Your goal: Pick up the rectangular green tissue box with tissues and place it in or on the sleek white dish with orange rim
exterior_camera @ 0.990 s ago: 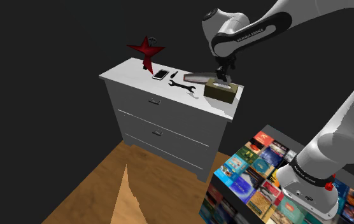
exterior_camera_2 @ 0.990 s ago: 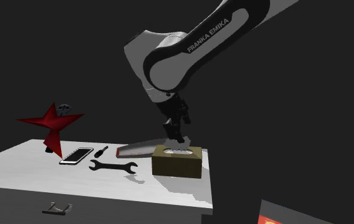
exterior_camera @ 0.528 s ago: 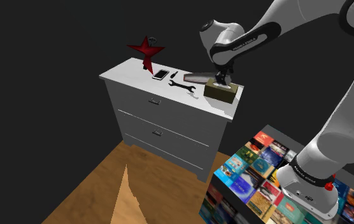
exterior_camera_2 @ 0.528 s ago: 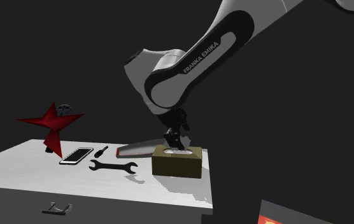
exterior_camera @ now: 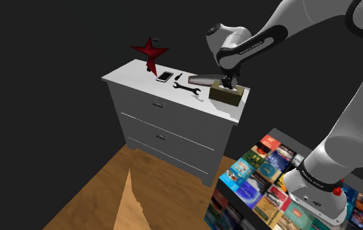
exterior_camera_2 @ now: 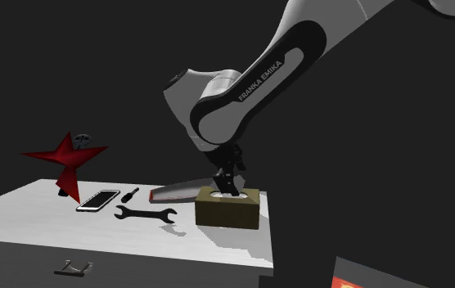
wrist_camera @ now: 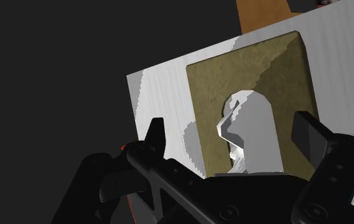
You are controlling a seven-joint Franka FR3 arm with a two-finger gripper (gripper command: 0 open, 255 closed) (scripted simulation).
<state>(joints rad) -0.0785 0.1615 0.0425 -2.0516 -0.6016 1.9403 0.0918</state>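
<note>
In the shoulder view, the olive-green tissue box (exterior_camera: pixel 228 96) sits at the right end of the white dresser (exterior_camera: pixel 134 73), just beside the red-rimmed dish (exterior_camera: pixel 200 80), so the carry looks short. In the second exterior view, the end effector (exterior_camera_2: pixel 229 190) hangs directly over the box top. The wrist view shows its fingers (wrist_camera: pixel 156 135) spread open and above the box top on either side of the tissue, gripping nothing, placed, I'd say, to pinch the tissue.

A home room: white drawer chest (exterior_camera: pixel 167 124), wooden floor (exterior_camera: pixel 102 189), red star ornament (exterior_camera: pixel 149 51)
</note>
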